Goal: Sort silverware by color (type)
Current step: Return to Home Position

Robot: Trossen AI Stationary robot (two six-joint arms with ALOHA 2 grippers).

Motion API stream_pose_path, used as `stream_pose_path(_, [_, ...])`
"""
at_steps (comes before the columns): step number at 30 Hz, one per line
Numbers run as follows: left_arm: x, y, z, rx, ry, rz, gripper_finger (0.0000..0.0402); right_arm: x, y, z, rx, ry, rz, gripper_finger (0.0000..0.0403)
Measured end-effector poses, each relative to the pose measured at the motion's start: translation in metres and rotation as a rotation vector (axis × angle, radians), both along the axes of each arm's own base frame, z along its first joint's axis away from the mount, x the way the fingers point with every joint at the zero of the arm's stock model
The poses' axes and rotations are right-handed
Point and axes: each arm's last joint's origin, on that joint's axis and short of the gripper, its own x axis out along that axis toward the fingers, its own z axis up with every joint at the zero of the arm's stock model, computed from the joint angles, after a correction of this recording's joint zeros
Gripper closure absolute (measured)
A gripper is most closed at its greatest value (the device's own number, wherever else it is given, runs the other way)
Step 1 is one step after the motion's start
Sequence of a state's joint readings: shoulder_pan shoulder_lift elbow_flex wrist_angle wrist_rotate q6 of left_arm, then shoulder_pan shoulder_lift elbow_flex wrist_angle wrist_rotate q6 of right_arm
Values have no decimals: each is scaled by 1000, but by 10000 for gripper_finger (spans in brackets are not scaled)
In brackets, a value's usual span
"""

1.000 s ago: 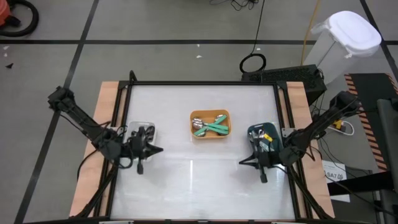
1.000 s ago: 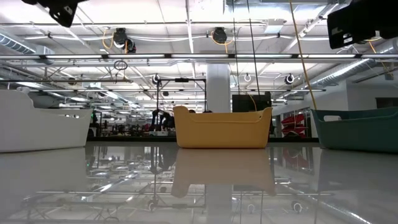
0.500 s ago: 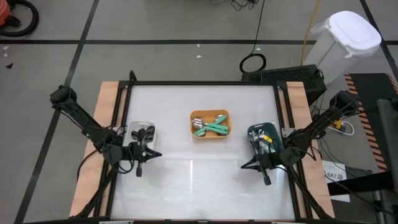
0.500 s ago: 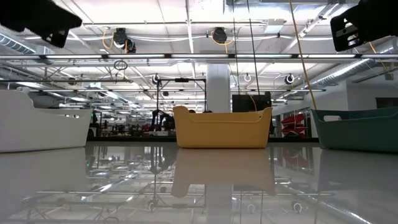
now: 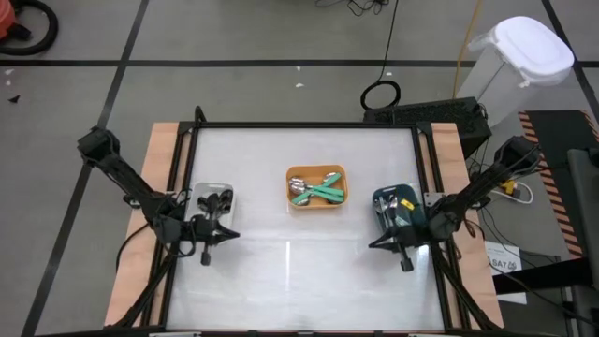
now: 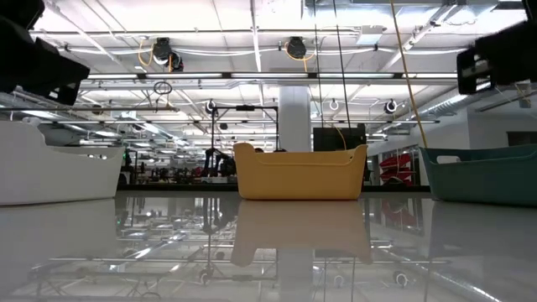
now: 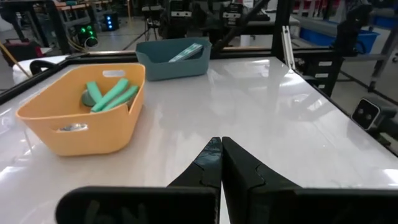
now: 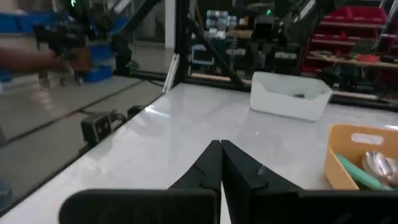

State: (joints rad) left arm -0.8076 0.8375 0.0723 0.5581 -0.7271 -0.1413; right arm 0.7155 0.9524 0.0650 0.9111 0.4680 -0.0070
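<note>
Sort looks done: silverware all in orange bin, white bin, teal bin. Left gripper, right gripper fingers pinched closed, empty, beside outer bins. Step: homing. Next: just retract arms, no grasp.

Visitor: Where do you watch from?
Me: 1 camera hangs overhead, straight down on my whole table. 1 sits low at table height, facing the orange bin at 12 o'clock.
Visitor: Your wrists?
Me: Close in. 1 looks past my left fingers toward 3 o'clock, 1 past my right fingers toward 9. All 4 share that bin.
</note>
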Motion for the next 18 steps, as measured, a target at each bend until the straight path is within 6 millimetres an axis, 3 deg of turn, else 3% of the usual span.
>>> stream_pose_path(3, [-3, 1, -4, 0, -5, -10, 397, -1, -1, 6, 55, -59, 1, 403])
stream_pose_path(9, [-6, 0, -6, 44, -7, -32, 397, -1, -1, 3, -5, -40, 3, 403])
stream_pose_path(18, [-15, 0, 7, 89, -92, -53, 397, -1, 0, -1, -8, -7, 24, 403])
